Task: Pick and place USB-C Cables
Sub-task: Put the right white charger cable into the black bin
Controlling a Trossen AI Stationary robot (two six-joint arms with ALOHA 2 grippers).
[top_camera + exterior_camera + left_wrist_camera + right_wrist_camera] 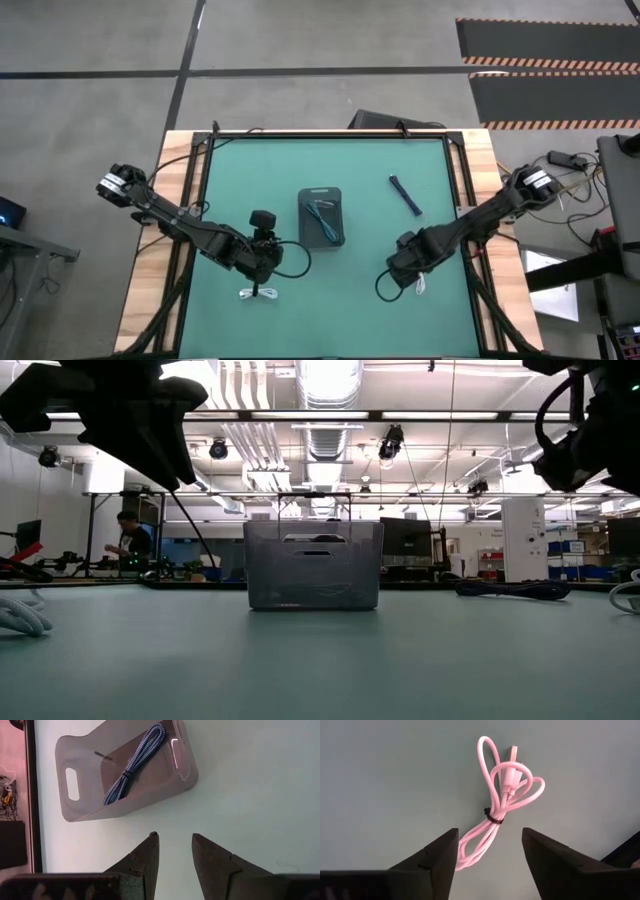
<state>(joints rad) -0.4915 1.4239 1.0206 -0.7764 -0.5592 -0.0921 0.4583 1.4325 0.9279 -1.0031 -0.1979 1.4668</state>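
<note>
USB-C cable [501, 805], a white bundle, lies on the mat near the table's front right, directly under the right gripper [490, 857], whose 2 fingers stand open astride its long axis. The left gripper [174, 855] hovers open beside the tray [321, 216].

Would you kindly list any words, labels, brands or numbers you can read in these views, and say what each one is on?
No text can be read in any view.
Grey tray: no label shows.
Cables, blue one in the tray and white one below the right gripper: no markings.
Screens and bins in the room behind the table: too small to read.
</note>
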